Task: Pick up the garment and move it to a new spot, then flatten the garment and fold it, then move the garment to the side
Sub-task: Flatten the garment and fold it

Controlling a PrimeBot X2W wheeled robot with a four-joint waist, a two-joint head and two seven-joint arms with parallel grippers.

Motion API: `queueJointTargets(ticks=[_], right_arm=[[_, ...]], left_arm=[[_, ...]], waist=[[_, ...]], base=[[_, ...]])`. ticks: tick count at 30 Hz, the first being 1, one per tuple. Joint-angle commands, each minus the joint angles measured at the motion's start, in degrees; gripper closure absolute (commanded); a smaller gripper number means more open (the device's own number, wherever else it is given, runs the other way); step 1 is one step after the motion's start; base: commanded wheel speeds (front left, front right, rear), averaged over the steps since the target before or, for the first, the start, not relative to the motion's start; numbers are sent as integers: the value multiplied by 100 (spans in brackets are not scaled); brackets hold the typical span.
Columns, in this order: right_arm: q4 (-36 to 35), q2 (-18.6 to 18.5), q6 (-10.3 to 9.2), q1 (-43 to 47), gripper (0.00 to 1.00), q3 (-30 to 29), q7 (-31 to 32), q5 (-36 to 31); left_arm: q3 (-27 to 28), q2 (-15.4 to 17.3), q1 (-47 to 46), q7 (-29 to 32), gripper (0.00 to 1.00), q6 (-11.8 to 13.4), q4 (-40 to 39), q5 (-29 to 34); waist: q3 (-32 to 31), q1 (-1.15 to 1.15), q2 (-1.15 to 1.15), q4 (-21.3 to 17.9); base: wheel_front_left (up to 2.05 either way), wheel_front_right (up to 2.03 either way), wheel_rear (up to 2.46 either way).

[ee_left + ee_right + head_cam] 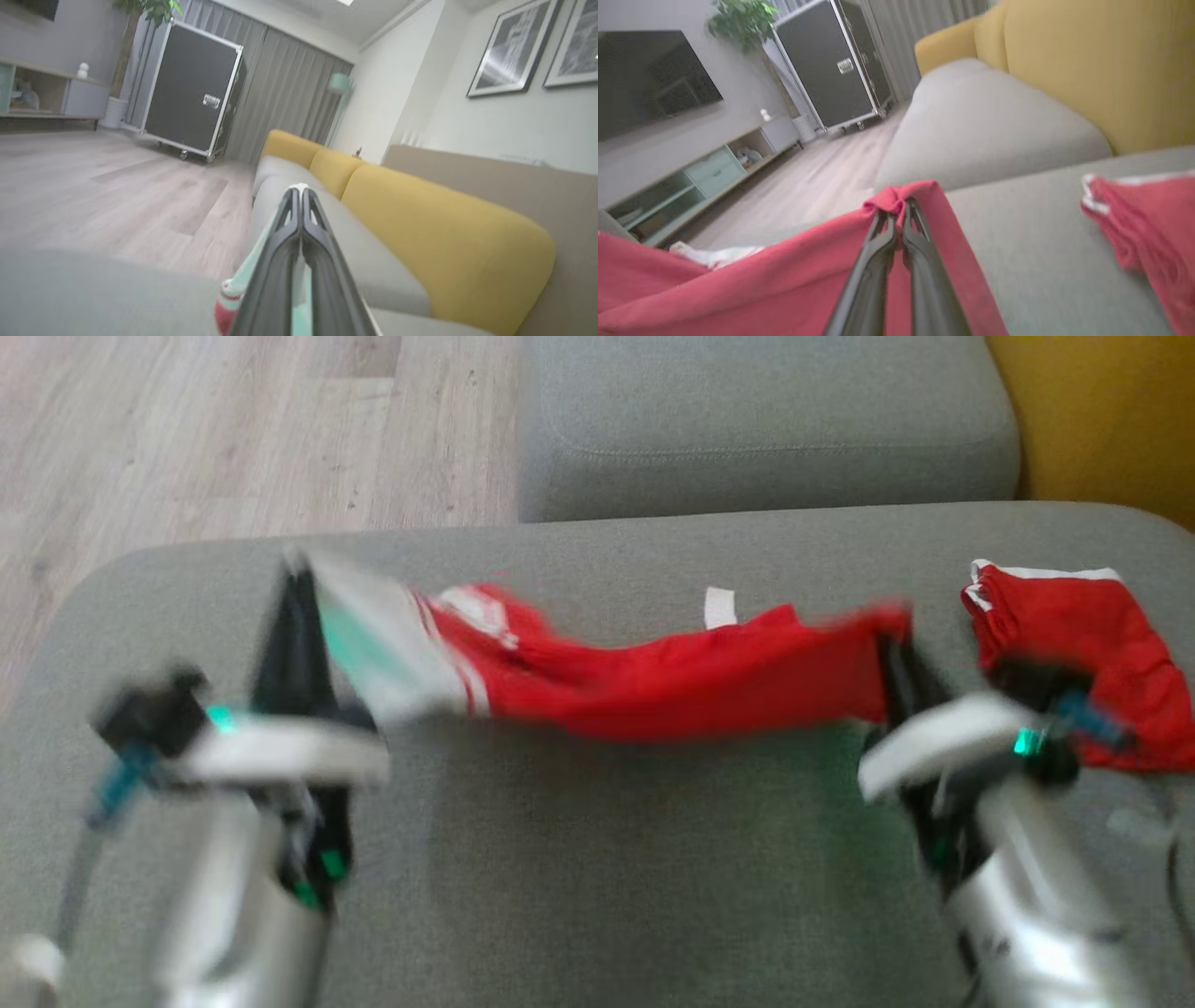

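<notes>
Nearest, the left hand (pixel 297 581) has its two dark fingers pressed together on the white and pale green end of the garment (pixel 672 681). A strip of that pale cloth shows pinched between them in the left wrist view. The right hand (pixel 887 642) is likewise clamped shut, with a bunched red corner gathered at its fingertips. Between the two hands the garment hangs as a slack red band, sagging in the middle, lifted above the middle of the grey seat cushion (pixel 597 859).

This looks like the carrying or spreading stage. To do it well, keep both hands level and draw them apart just enough to take out the sag without tugging the pinched corners loose. Then lower the cloth so the drooping middle meets the cushion first. The right hand sits close to a second red piece (pixel 1074 616) lying folded at the cushion's right end, so it should avoid snagging that piece.

The garment reads as thin, soft knit, red with white trim and a small white tag (pixel 719 607). The cushion is a flat, rounded, coarse weave. Beyond its far edge lie another grey cushion (pixel 766 420), a yellow backrest (pixel 1102 411) and a pale wood floor (pixel 187 429).
</notes>
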Motion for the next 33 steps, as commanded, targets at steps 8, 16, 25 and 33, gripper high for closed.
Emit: queueJointTargets(ticks=[8,16,25,33], right_arm=[[-1963,-568,19,-1629,100,260,366,547],[-2672,-798,19,-2092,100,182,395,393],[-2816,-794,19,-1939,100,-55,1048,-83],[-1435,-972,19,-3386,100,366,1125,-457]], left_arm=[[619,371,-2019,742,100,135,-1036,-480],[824,441,-2599,980,100,331,-1438,-665],[814,555,-2678,1392,100,469,-1392,-766],[621,989,-4075,1439,100,271,154,-388]], waist=[[-111,0,0,-209],[-135,0,0,-325],[363,0,0,-265],[1565,0,0,-297]], base=[[0,0,0],[0,0,0],[0,0,0],[0,0,0]])
